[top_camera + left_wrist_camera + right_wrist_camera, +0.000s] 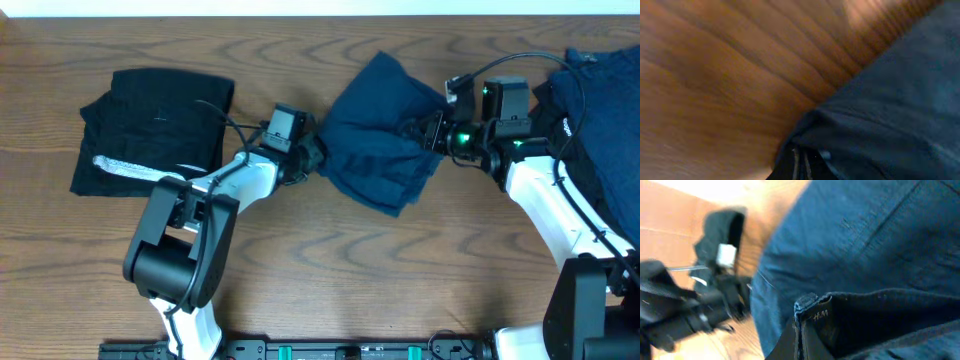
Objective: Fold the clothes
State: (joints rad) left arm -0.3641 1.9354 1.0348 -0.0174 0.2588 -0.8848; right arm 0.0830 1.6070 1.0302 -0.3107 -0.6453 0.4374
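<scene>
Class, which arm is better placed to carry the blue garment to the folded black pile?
Likely left: the left gripper holds the blue garment nearest the black pile; the right gripper holds its far side.

A wooden table (330, 270) fills nearly the whole overhead view. Its top is brown, with a darker wavy grain that runs mostly from side to side. Along the far edge of the table lies a narrow pale strip (300, 6). At the near edge of the table sits a black rail (350, 349) with small green parts. In the left wrist view the wood of the table (715, 75) appears blurred.
</scene>
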